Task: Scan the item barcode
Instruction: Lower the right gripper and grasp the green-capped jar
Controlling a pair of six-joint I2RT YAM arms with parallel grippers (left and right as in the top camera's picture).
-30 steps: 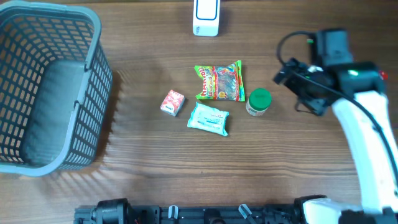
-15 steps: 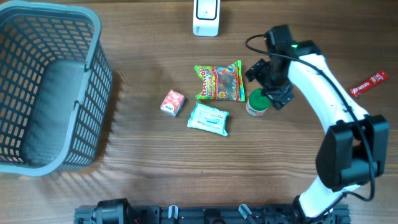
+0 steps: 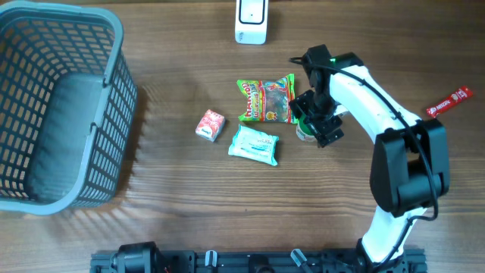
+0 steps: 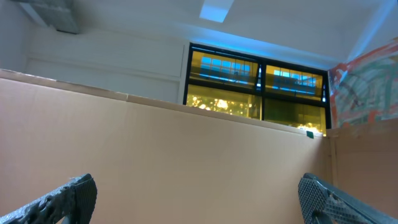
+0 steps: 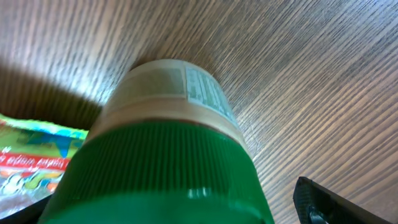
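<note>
The right pincer (image 3: pixel 314 121) points down with jaws spread wide; the left pincer (image 4: pixel 198 202) gapes too, aimed upward.

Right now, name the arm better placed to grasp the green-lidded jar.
Right. The right fingers, open, hang directly over the green-lidded jar, beside the candy bag. The left fingers point up at a wall and window.

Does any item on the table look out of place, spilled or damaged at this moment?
Nothing looks spilled or damaged. Only the red stick packet stands out: it lies alone at the far right of the table, apart from the items grouped near the gummy bag.
</note>
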